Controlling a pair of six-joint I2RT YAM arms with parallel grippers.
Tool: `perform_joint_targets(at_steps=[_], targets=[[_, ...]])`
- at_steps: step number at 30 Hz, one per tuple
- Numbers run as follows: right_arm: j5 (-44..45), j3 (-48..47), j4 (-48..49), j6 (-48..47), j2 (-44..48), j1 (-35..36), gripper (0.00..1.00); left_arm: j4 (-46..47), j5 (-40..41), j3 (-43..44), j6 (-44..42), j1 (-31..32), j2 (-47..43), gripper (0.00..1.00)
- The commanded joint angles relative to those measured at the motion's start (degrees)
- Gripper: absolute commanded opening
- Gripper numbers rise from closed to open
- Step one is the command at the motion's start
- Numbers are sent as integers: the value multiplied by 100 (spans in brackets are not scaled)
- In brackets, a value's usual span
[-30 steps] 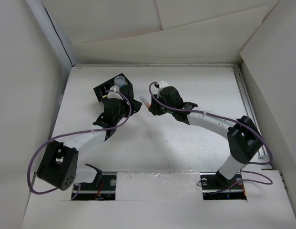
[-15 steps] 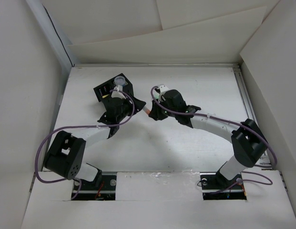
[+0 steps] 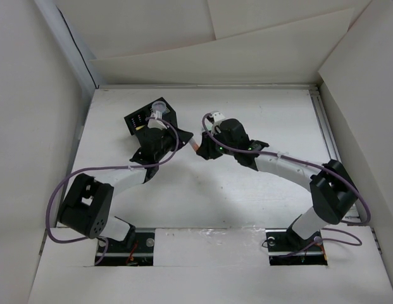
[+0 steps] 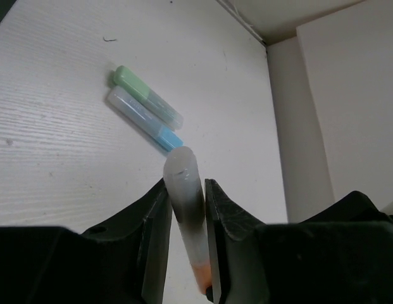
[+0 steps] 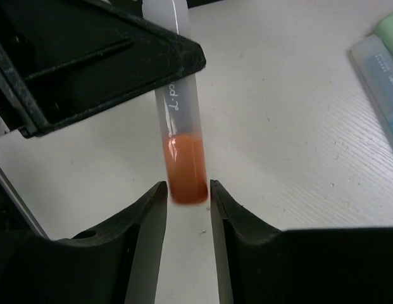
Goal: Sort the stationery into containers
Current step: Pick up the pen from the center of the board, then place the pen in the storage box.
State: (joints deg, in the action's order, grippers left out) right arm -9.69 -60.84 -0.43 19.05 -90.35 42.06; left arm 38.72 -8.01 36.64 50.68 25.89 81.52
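Note:
An orange bar (image 4: 185, 209) with a cloudy clear cap hangs between my two grippers above the table; it also shows in the top view (image 3: 193, 144). My left gripper (image 4: 186, 190) is shut on its capped half. My right gripper (image 5: 187, 190) is open, its jaws standing either side of the orange end (image 5: 185, 166) with a small gap. A teal-green bar (image 4: 147, 94) and a clear-and-blue bar (image 4: 143, 118) lie side by side on the table. The black organiser box (image 3: 142, 117) stands behind my left gripper (image 3: 182, 138) with a bluish-white roll (image 3: 159, 107) in it.
The two lying bars also show at the right edge of the right wrist view (image 5: 380, 82). My left gripper's black body (image 5: 88, 57) fills that view's upper left. White walls enclose the table on the left, back and right.
My left arm has swung and its gripper has moved right, up to the bar at my right gripper's tip. My right gripper has shifted slightly toward the near side.

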Motion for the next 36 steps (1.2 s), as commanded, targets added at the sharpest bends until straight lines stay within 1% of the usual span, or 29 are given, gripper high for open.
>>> perform_joint_targets(at_steps=[1,2,3,5,6,7,8,9,10,11,13,14,16,17,19,22,23,24,25,26,30,33,36], targets=[[-182,11,377,29,193,21,40,-241,501,212,-303,-31,-416,2],[-182,11,377,29,280,21,49,-468,615,281,-356,-31,-487,2],[-182,11,377,29,333,-31,54,-566,712,360,-357,-31,-557,2],[-182,81,377,29,456,-32,60,-751,1002,431,-505,-224,-777,2],[-182,151,377,29,604,-32,65,-839,1308,536,-506,-277,-899,2],[-182,151,377,29,675,-92,66,-962,1485,641,-619,-277,-953,2],[-104,221,377,29,754,-93,67,-1285,1739,764,-768,-373,-953,2],[-103,282,377,81,877,-93,67,-1418,2037,1018,-822,-374,-1023,2],[-51,283,377,81,878,-154,69,-1498,2301,1125,-901,-374,-1024,2],[-50,283,377,81,948,-155,69,-1560,2843,1230,-971,-374,-1085,2],[3,345,429,134,949,-155,69,-1666,3286,1529,-1094,-426,-1085,2],[3,345,429,134,949,-155,69,-1727,3706,1643,-1191,-427,-1016,2],[3,345,429,186,949,-155,69,-2059,4113,2055,-1323,-427,-884,2],[3,345,429,187,949,-207,69,-2174,4393,2188,-1497,-427,-822,2],[55,397,429,187,949,-207,69,-2420,4702,2416,-1630,-480,-707,2],[108,450,429,240,1001,-207,69,-2553,4739,2418,-1605,-918,-628,2],[108,450,429,240,1001,-268,69,-2554,4591,2339,-1535,-1084,-576,0],[108,450,429,240,1001,-269,69,-2554,4241,2339,-1456,-1269,-506,0],[108,450,429,292,1001,-269,69,-2649,4142,2278,-1368,-1566,-505,0],[108,450,429,292,1001,-269,69,-2720,4080,2277,-1280,-1665,-409,0],[108,450,429,292,1001,-269,69,-2721,4334,2277,-1350,-1666,-241,0],[108,450,429,292,1001,-269,69,-2528,4334,2224,-1463,-1666,-119,0],[108,450,429,292,1001,-322,69,-2527,4282,2224,-1464,-1666,13,0]])
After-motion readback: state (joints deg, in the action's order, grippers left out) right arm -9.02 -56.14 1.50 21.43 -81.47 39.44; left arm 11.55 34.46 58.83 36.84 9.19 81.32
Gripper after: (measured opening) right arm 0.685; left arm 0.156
